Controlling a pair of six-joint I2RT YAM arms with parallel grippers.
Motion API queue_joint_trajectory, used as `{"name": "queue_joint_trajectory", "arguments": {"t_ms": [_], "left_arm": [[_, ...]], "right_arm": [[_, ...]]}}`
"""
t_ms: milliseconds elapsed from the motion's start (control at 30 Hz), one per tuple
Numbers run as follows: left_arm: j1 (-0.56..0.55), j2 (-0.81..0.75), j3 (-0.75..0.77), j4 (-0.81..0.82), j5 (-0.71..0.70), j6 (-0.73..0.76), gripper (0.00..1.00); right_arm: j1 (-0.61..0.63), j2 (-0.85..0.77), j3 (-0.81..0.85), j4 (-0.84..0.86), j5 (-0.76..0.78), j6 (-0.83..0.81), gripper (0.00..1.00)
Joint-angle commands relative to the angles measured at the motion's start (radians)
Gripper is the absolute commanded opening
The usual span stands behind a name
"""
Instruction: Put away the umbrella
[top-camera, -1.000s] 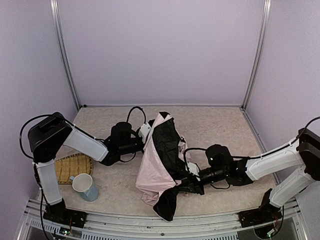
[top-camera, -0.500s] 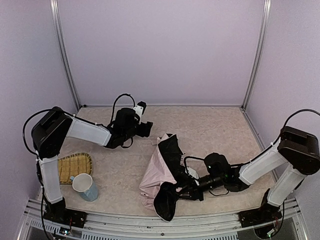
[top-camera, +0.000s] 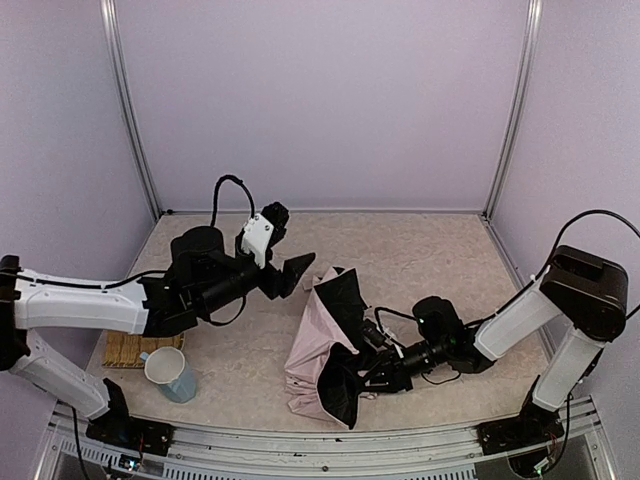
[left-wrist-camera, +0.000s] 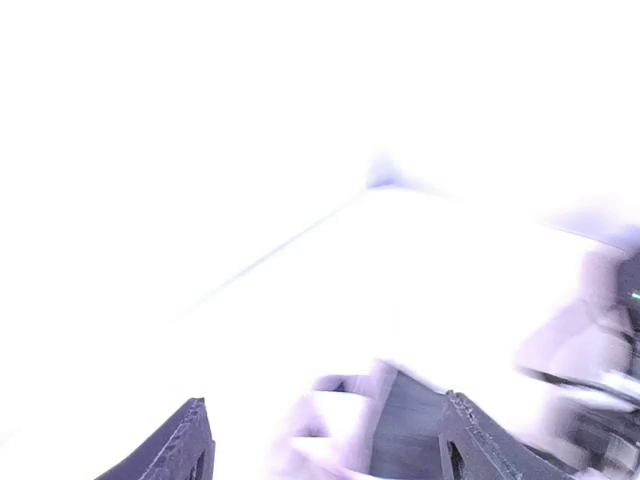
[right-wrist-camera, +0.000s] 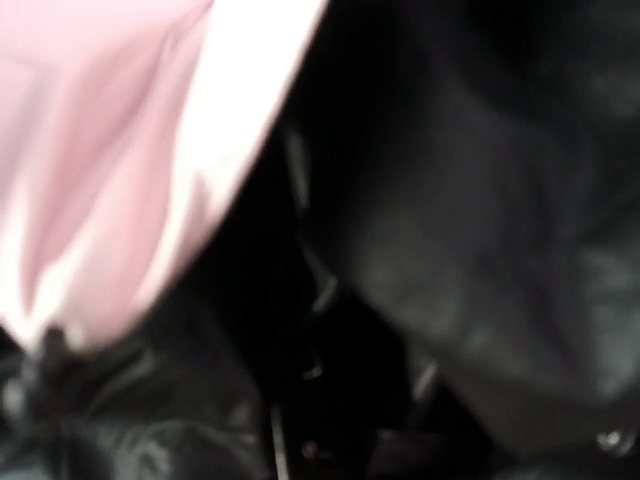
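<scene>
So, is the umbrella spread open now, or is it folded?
Collapsed but loose: the umbrella lies as a crumpled heap, pink fabric and black lining both showing, not spread and not wrapped tight.

Thin pale pink cloth with matt black lining on umbrella (top-camera: 306, 350); woven straw-like mat (top-camera: 120, 349); smooth glossy mug (top-camera: 172, 376); speckled, matt, slightly rough tabletop (top-camera: 425, 250).

right wrist | umbrella (right-wrist-camera: 230, 200) fills view, blurred | pink fabric (right-wrist-camera: 120, 160) upper left | black lining (right-wrist-camera: 470, 220) centre and right
</scene>
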Motion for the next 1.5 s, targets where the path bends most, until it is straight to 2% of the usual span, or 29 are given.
{"name": "queue_joint_trajectory", "arguments": {"t_ms": [0, 100, 167, 333, 567, 667, 800, 900, 967, 1000, 1100, 1200, 1333, 1467], "left_arm": [[-0.136, -0.182, -0.177, -0.126, 0.210, 0.185, 0.77], [-0.256, -0.288, -0.299, -0.129, 0.338, 0.246, 0.88], [-0.331, -0.304, -0.352, -0.092, 0.333, 0.283, 0.98], [-0.396, -0.181, -0.363, 0.041, 0.224, 0.331, 0.99], [-0.393, 0.090, -0.256, 0.194, 0.103, 0.438, 0.98], [-0.345, 0.168, -0.158, 0.163, 0.124, 0.354, 0.87], [-0.268, 0.171, -0.120, 0.159, 0.371, 0.223, 0.65], [-0.210, 0.167, -0.138, 0.168, 0.517, 0.144, 0.40], [-0.184, 0.177, -0.146, 0.150, 0.569, 0.114, 0.06], [-0.172, 0.182, -0.151, 0.142, 0.575, 0.095, 0.00], [-0.137, 0.204, -0.151, 0.124, 0.593, 0.055, 0.00], [-0.100, 0.264, -0.112, 0.099, 0.492, 0.006, 0.00], [-0.067, 0.419, 0.018, -0.035, 0.315, -0.004, 0.00], [-0.043, 0.568, 0.133, -0.184, 0.263, -0.043, 0.00]], "right_arm": [[-0.017, 0.026, 0.022, -0.200, -0.049, 0.063, 0.00], [-0.020, 0.029, 0.037, -0.214, -0.053, 0.064, 0.00], [-0.020, 0.036, 0.049, -0.221, -0.055, 0.065, 0.00], [-0.020, 0.067, 0.077, -0.249, -0.038, 0.069, 0.00], [-0.008, 0.080, 0.094, -0.252, -0.039, 0.078, 0.00], [0.016, 0.084, 0.110, -0.292, -0.030, 0.055, 0.00], [0.033, 0.090, 0.109, -0.279, -0.045, 0.064, 0.00], [0.033, 0.087, 0.098, -0.261, -0.046, 0.072, 0.00], [0.035, 0.082, 0.094, -0.254, -0.045, 0.075, 0.00], [0.035, 0.080, 0.092, -0.251, -0.046, 0.078, 0.00], [0.036, 0.070, 0.083, -0.242, -0.047, 0.087, 0.00], [0.039, 0.063, 0.080, -0.233, -0.048, 0.088, 0.00], [0.053, 0.059, 0.085, -0.223, -0.054, 0.087, 0.00], [0.063, 0.048, 0.072, -0.197, -0.051, 0.101, 0.00]]}}
